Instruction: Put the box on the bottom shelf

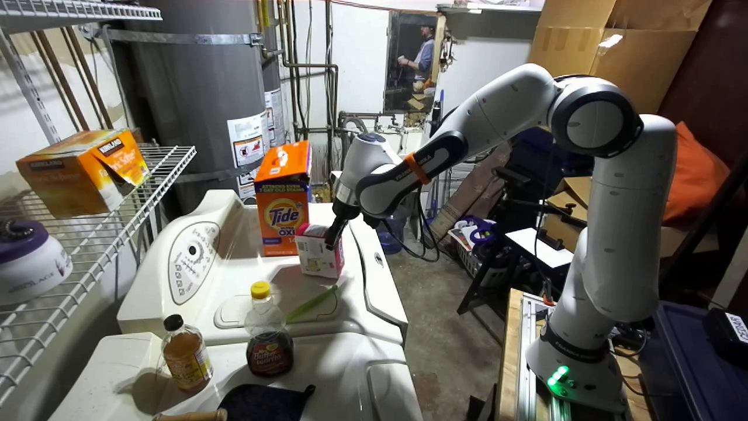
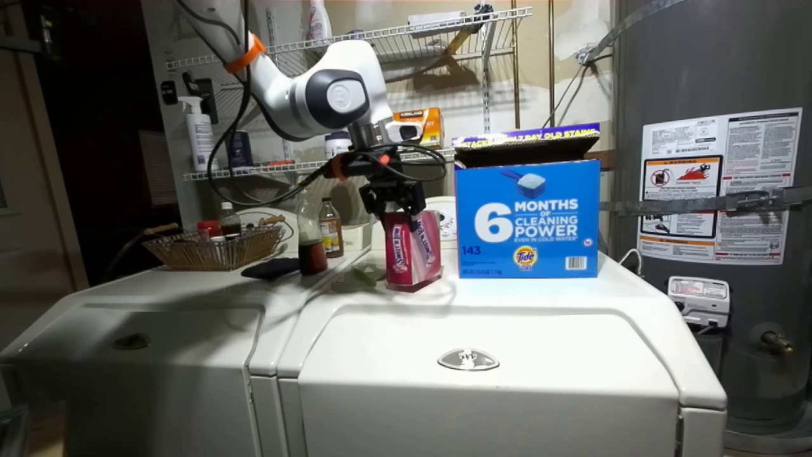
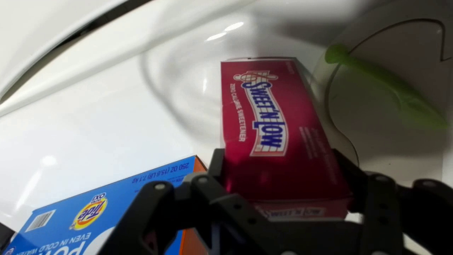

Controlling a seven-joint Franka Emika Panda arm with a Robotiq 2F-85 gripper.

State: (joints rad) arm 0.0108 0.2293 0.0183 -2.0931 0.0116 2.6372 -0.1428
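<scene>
The box (image 1: pixel 315 256) is a small pink-and-white Sweet'N Low carton, upright with a slight tilt. It also shows in an exterior view (image 2: pixel 412 251) and in the wrist view (image 3: pixel 262 113). It is at the white machine's top beside the Tide box; I cannot tell whether its base touches the surface. My gripper (image 1: pixel 333 238) comes from above, with its fingers pressed on two opposite sides of the box, as the wrist view (image 3: pixel 279 161) shows. The bottom shelf (image 1: pixel 105 252) (image 2: pixel 254 169) is a white wire tier on the wall, also visible behind the arm.
The orange Tide box (image 1: pixel 285 216) stands close to the box. A green utensil (image 1: pixel 312 304), a syrup bottle (image 1: pixel 269 345) and an amber bottle (image 1: pixel 188 356) are nearby. A Kirkland carton (image 1: pixel 82 175) and a purple-lidded tub (image 1: pixel 32 263) occupy the bottom shelf. The upper wire tier (image 1: pixel 82 13) hangs above.
</scene>
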